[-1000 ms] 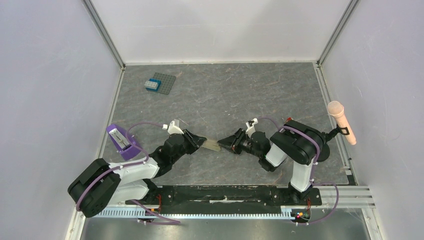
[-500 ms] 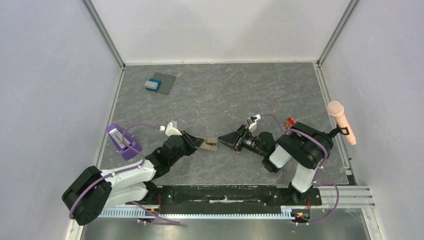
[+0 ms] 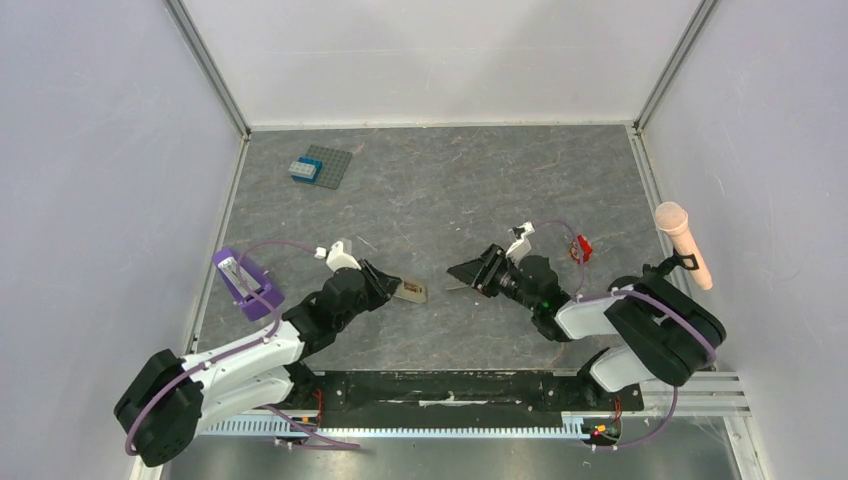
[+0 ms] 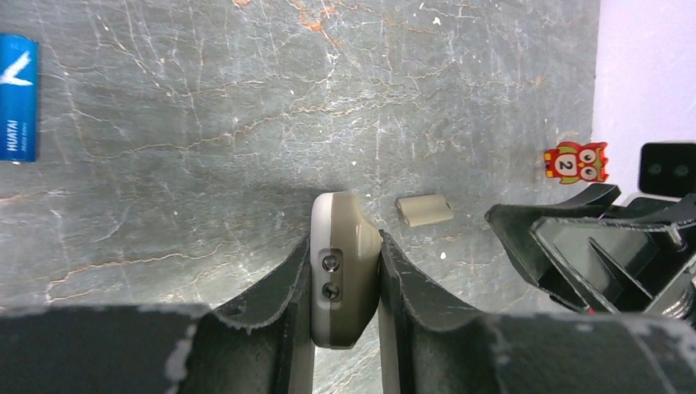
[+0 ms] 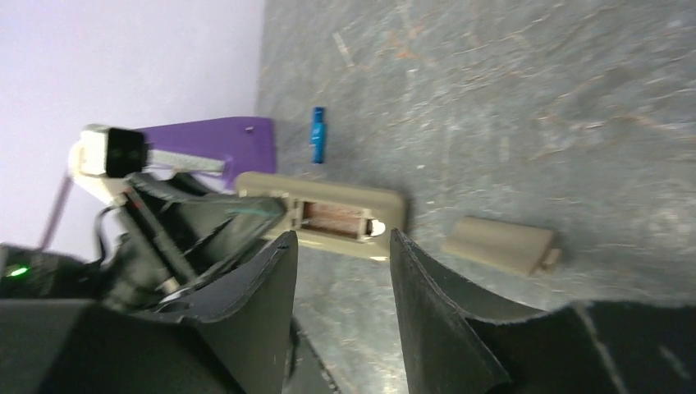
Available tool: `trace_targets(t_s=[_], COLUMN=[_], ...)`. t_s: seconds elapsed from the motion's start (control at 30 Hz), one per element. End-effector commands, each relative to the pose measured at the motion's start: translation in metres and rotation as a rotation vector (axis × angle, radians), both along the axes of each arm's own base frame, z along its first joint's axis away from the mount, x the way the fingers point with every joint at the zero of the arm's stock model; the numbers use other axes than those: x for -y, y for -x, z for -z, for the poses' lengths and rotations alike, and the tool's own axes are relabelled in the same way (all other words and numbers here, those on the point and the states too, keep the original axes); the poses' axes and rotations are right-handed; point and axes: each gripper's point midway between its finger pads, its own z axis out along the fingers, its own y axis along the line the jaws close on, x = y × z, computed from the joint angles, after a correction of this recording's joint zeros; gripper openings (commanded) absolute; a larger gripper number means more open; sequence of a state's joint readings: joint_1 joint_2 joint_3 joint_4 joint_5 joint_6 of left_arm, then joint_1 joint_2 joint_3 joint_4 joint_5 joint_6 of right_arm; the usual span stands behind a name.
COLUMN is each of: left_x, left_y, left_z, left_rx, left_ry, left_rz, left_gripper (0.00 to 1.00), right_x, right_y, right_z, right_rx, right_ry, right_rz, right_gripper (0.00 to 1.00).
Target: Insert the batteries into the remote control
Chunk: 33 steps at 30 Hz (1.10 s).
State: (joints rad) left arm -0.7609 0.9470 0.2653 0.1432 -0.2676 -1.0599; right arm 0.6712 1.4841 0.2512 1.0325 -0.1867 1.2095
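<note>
left gripper (image 4: 345, 246): is pinching the slim beige rectangular remote control (image 4: 343, 304) between both fingers, one rounded end sticking out past the fingertips.
remote control: is being held low over the grey stone-patterned table (image 3: 450, 190); whether it is touching the surface cannot be told.
remote's recess (image 5: 332, 217): is lying open and facing the right wrist camera, showing a brown interior.
right gripper (image 5: 341, 242): is pointing at the remote's free end with its fingers spread, gripping nothing and standing apart from the remote.
small tan flat cover piece (image 5: 501, 245): is lying on the table just beside the remote's free end, between the remote and the right gripper.
blue cylindrical battery (image 4: 18, 97): is lying on its side on the table, well apart from the remote, on the far side of it from the arm bases.
purple plastic holder (image 3: 245, 282): is sitting to the left of the remote, beside the left arm.
small red owl token (image 4: 576, 162): is lying beyond the cover piece, well to the right of the remote.
blue toy brick (image 3: 302, 170): is resting on a grey studded plate (image 3: 330, 165), far behind and left of the remote.
</note>
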Motion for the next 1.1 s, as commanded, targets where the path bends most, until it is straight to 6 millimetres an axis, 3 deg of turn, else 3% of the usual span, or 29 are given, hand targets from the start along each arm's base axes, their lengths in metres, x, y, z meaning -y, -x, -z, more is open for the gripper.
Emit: trace_targets(t_s=[0.0,0.13,0.27,0.43,0.6,0.67,0.87,1.07], left_x=[-0.046,-0.043,-0.040,0.003,0.026,0.036,0.053,0.062], left_y=[0.023,0.016,0.008,0.024,0.056,0.072,0.111,0.127], left_z=[0.045,0.013,-0.031,-0.086,-0.118,-0.138,-0.186,-0.207], left_rx=[-0.102,-0.043,0.052,0.171,0.219,0.290,0.445,0.525], left_ry=[-0.334,-0.337,-0.354,-0.307,-0.256,-0.208,-0.082,0.008], left_rz=[0.035,0.050,0.088,0.413,0.683,0.802,1.056,1.149], left_gripper=[0.02,0.02,0.02,0.02,0.02,0.02,0.02,0.02], right_x=[0.019,0.011,-0.018,-0.060,-0.037,-0.030,-0.029,-0.038], right_y=[-0.014,-0.015,-0.010,0.022,0.056,0.068,0.120,0.137], right_z=[0.032,0.028,0.011,-0.037,-0.058,-0.070,-0.111,-0.120], right_rx=[-0.005,0.042,0.133,0.408,0.643,0.707,0.829,0.815], right_ry=[0.272,0.386,0.469,0.420,0.506,0.497,0.311,0.245], right_rz=[0.058,0.009,-0.070,-0.400,-0.581,-0.610,-0.808,-0.902], right_gripper=[0.48,0.49,0.51,0.64,0.90,0.95,0.98,0.98])
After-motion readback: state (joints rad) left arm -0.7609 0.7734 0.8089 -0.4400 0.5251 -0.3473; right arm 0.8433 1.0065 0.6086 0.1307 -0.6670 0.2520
